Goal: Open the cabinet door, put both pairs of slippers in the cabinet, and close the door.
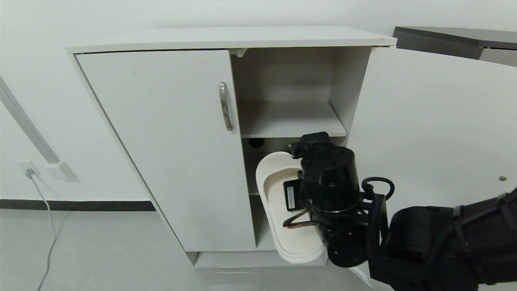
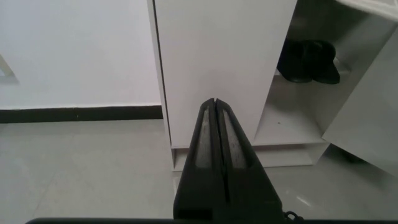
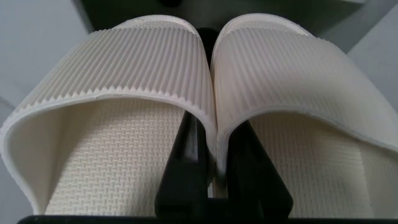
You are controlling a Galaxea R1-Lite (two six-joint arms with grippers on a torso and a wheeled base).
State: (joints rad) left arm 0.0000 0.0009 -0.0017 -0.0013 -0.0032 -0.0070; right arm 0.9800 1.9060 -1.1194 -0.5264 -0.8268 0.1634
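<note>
A pair of white ribbed slippers (image 1: pixel 278 202) hangs side by side in front of the lower part of the white cabinet's (image 1: pixel 230 38) open right half. My right gripper (image 3: pixel 214 152) is shut on their two inner edges, pinching them together. The white slippers (image 3: pixel 124 130) lie close under the wrist camera. A pair of black slippers (image 2: pixel 309 62) rests on a lower shelf inside the cabinet. The right door (image 1: pixel 428 121) stands swung open; the left door (image 1: pixel 161 141) with its metal handle (image 1: pixel 225 106) is closed. My left gripper (image 2: pixel 214 109) is shut with nothing in it, low and in front of the closed door.
The upper shelf (image 1: pixel 288 121) inside the cabinet is bare. A wall socket with a grey cable (image 1: pixel 28 169) is at the left by the floor. A dark table (image 1: pixel 456 38) stands behind the open door. Grey tiled floor (image 2: pixel 81 168) lies before the cabinet.
</note>
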